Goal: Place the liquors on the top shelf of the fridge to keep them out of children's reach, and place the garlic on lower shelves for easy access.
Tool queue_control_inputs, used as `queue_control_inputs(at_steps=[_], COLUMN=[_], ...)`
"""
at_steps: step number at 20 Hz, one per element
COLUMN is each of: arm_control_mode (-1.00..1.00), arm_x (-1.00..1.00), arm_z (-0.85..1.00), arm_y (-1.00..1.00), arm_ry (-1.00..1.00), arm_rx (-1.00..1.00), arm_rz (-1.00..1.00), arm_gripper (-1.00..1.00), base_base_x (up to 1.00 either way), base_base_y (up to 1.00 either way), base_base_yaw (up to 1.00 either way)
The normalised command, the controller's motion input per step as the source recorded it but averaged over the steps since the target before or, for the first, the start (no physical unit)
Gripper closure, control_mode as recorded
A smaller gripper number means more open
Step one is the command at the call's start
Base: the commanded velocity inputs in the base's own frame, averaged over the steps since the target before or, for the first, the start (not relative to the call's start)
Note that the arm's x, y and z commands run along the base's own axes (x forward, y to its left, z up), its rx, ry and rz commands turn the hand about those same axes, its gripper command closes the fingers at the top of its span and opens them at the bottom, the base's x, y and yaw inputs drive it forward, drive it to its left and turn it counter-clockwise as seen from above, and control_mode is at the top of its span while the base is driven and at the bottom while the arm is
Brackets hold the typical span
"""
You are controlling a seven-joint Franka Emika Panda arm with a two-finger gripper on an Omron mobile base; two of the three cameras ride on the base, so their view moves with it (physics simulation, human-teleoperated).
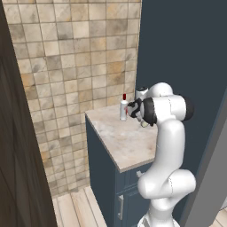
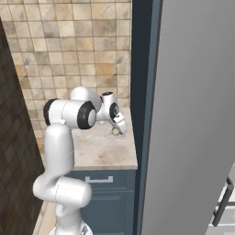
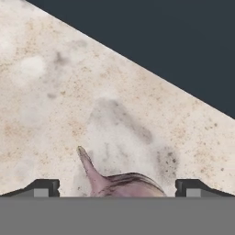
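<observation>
Claw (image 3: 117,189) wide open, holding nothing, poised low over tabletop (image 3: 55,92). Garlic (image 3: 120,183) lies on tabletop between the tips, pointed stem aimed away from claw. Judged: light, firm but papery skin, rounded, so may roll or squirt out. Best grip across bulb's widest part, not the stem. White bottle (image 1: 123,109) stands near, just beside claw.
</observation>
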Motion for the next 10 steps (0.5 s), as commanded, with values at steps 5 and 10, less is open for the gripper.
queue_control_inputs(at_steps=[5,10], arm_control_mode=[-1.0,-1.0], arm_x=[-0.08,0.0], arm_z=[-0.14,-0.15], arm_y=[0.03,0.13], arm_ry=[0.02,0.03], arm_rx=[0.0,0.0], arm_rz=[0.0,0.0], arm_gripper=[-1.0,1.0], base_base_x=[0.0,0.0], base_base_y=[0.0,0.0], base_base_yaw=[0.0,0.0])
